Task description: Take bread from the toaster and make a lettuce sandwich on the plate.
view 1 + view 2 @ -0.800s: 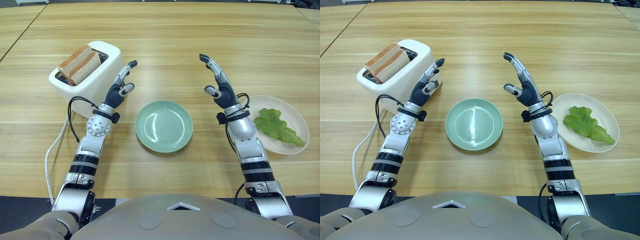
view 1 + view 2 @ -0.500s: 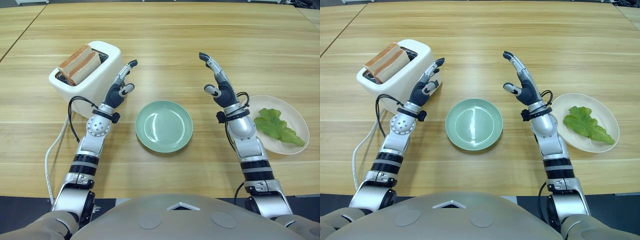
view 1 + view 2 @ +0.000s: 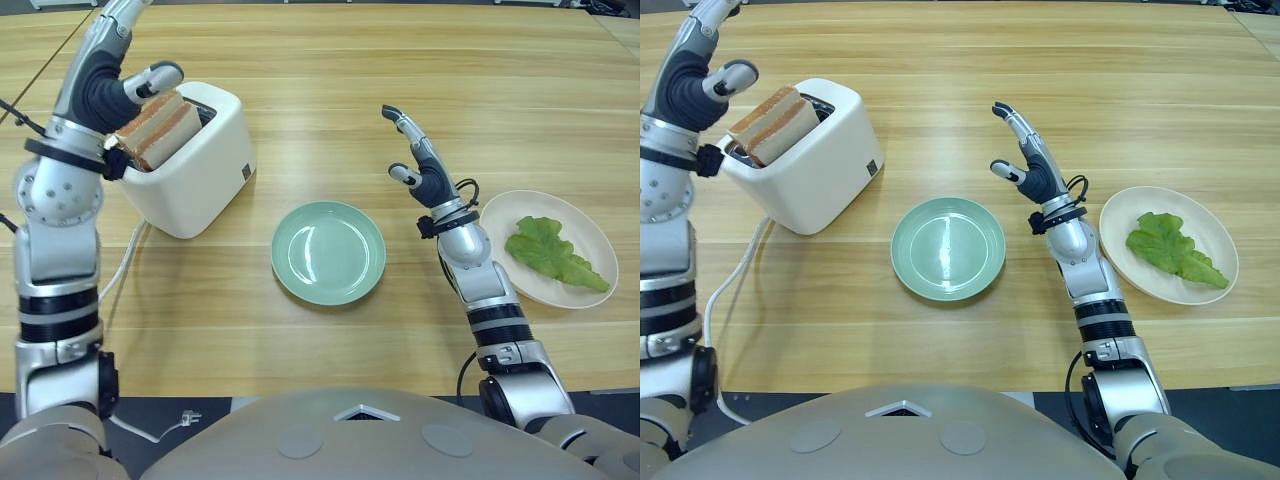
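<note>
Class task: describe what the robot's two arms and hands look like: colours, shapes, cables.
Left arm and right arm are silver metal cylinders joined by black ribbed bands, with a silver ball at each wrist. Left hand and right hand have dark grey palms and slim silver-grey fingers with black tips. A thin black cable loops at the right wrist.
</note>
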Robot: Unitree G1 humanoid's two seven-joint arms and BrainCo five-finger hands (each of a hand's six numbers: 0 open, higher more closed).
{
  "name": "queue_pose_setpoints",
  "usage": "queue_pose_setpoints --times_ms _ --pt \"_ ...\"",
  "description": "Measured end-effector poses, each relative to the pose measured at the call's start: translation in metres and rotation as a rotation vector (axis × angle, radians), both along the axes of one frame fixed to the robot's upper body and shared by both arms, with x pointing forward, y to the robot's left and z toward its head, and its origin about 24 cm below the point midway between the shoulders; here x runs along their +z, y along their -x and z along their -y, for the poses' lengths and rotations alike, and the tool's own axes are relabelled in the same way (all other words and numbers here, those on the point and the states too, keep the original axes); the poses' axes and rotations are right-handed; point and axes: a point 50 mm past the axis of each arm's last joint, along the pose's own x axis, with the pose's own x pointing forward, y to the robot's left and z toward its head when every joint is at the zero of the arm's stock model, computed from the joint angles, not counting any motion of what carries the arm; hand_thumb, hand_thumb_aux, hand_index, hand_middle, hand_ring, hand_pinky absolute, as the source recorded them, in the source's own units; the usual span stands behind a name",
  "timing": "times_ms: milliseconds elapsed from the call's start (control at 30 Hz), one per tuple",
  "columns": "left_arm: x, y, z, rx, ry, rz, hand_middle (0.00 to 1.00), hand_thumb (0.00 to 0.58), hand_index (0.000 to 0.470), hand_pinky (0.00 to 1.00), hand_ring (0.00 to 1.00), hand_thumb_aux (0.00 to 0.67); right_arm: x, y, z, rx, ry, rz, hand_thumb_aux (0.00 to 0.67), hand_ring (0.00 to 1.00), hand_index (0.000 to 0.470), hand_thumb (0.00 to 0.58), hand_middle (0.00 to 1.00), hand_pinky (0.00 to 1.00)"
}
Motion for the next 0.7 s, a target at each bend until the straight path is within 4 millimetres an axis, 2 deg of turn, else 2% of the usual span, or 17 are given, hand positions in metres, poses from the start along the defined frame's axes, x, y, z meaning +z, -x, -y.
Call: queue_pose_setpoints --times_ms 67,100,200,267,333,367,433,567,667,700 --pt "-0.002 -0.012 -0.013 0.116 -0.081 -0.043 0.0 0.0 0.0 0.0 0.0 0.0 -0.002 -0.001 0.001 -0.001 -0.001 -0.001 0.0 0.0 0.0 0.0 0.0 0.0" --pt "-0.007 -0.021 -0.02 0.179 -0.117 -0.079 0.0 0.087 0.037 0.0 0.0 0.053 -0.002 -0.001 0.0 0.001 0.0 0.002 0.0 0.0 0.0 0.0 0.0 0.0" --pt "-0.033 -0.037 -0.034 0.291 -0.182 -0.196 0.0 0.112 0.048 0.0 0.0 0.068 -0.002 0.0 0.001 0.006 0.004 0.008 0.0 0.0 0.0 0.0 0.0 0.0" --pt "-0.046 -0.041 -0.039 0.325 -0.212 -0.255 0.0 0.156 0.068 0.0 0.0 0.097 -0.003 0.0 0.001 0.008 0.005 0.008 0.0 0.0 0.0 0.0 0.0 0.0" --pt "-0.053 -0.043 -0.043 0.348 -0.218 -0.288 0.0 0.271 0.127 0.0 0.0 0.181 -0.003 0.0 0.001 0.009 0.006 0.007 0.0 0.0 0.0 0.0 0.0 0.0" --pt "-0.055 -0.044 -0.046 0.357 -0.226 -0.3 0.0 0.355 0.177 0.0 0.0 0.252 -0.003 0.0 0.001 0.01 0.007 0.006 0.0 0.0 0.0 0.0 0.0 0.0" --pt "-0.056 -0.044 -0.051 0.38 -0.25 -0.314 0.0 0.429 0.23 0.0 0.0 0.328 -0.003 0.0 0.001 0.012 0.01 0.005 0.0 0.0 0.0 0.0 0.0 0.0" --pt "-0.056 -0.044 -0.054 0.412 -0.285 -0.326 0.0 0.466 0.262 0.0 0.0 0.373 -0.004 0.001 -0.001 0.017 0.015 0.002 0.0 0.0 0.0 0.0 0.0 0.0" --pt "-0.059 -0.044 -0.052 0.408 -0.294 -0.344 0.0 0.519 0.317 0.0 0.0 0.452 -0.004 0.001 0.0 0.018 0.022 0.002 0.0 0.0 0.0 0.0 0.0 0.0" --pt "-0.059 -0.044 -0.05 0.4 -0.299 -0.348 0.0 0.566 0.396 0.0 0.0 0.565 -0.004 0.001 0.0 0.019 0.025 0.001 0.0 0.0 0.0 0.0 0.0 0.0"
